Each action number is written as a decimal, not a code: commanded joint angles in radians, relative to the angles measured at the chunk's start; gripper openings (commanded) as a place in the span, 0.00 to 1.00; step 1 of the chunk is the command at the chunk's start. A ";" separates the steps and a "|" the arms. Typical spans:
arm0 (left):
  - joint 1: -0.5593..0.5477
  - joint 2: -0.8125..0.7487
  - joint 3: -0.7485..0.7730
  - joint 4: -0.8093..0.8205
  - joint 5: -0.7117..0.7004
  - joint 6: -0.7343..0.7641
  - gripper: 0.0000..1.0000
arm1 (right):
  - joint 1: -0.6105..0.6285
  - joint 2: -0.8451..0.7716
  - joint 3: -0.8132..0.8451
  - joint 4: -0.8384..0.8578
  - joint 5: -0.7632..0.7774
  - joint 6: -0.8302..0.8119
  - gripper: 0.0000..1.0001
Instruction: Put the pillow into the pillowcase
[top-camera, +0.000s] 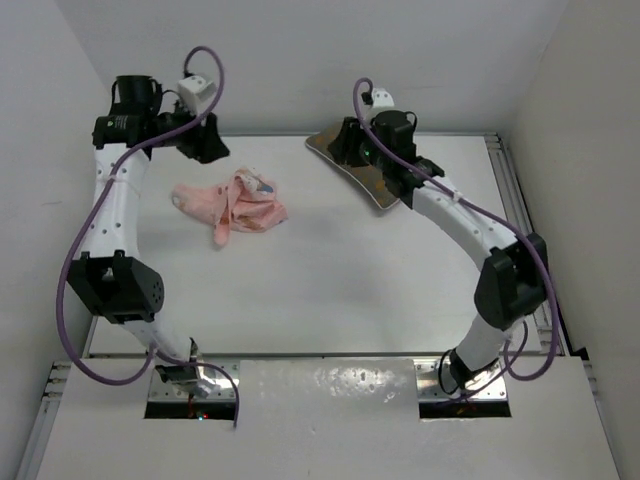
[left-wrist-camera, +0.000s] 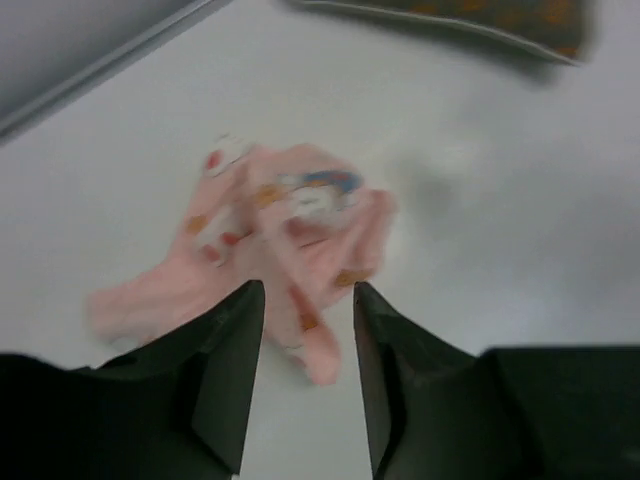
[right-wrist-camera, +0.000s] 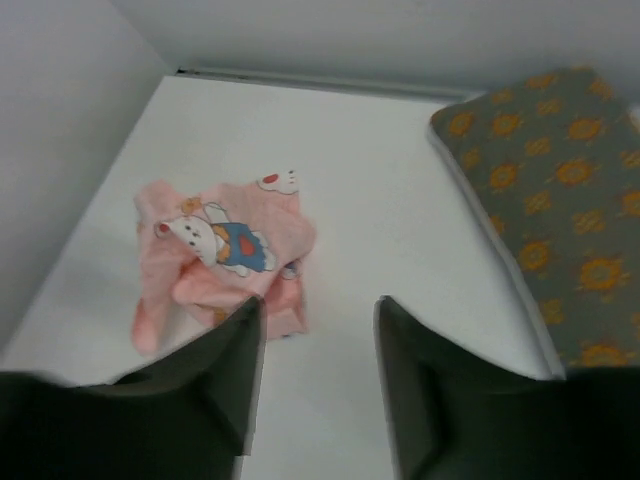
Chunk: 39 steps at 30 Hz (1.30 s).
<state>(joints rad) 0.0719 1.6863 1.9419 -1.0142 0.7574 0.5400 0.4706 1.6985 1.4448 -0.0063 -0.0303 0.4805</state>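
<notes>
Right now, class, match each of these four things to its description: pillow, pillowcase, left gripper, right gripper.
1 pillow
2 pillowcase
3 left gripper
4 right gripper

A open, beside the pillow
B pink, crumpled in a heap
C olive with orange flowers, lying flat
D open, near the pillowcase

Pairs: 1-C, 2-B, 3-D, 4-A

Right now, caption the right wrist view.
Open right gripper above white table, between crumpled pink bunny-print fabric pillowcase and olive orange-flowered rectangular pillow.
</notes>
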 joint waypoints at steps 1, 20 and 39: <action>0.063 0.039 -0.150 0.333 -0.438 -0.273 0.36 | 0.052 0.114 0.063 -0.076 -0.025 0.061 0.67; -0.027 0.110 -0.520 0.503 -0.429 -0.150 0.15 | 0.206 0.809 0.630 0.072 -0.080 0.466 0.64; -0.127 -0.048 -0.164 -0.230 0.086 0.417 0.98 | 0.030 -0.117 -0.412 0.182 -0.108 0.095 0.00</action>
<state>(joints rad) -0.0242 1.6543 1.8530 -1.0492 0.6537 0.7578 0.5224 1.6459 1.1854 0.2768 -0.1173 0.7002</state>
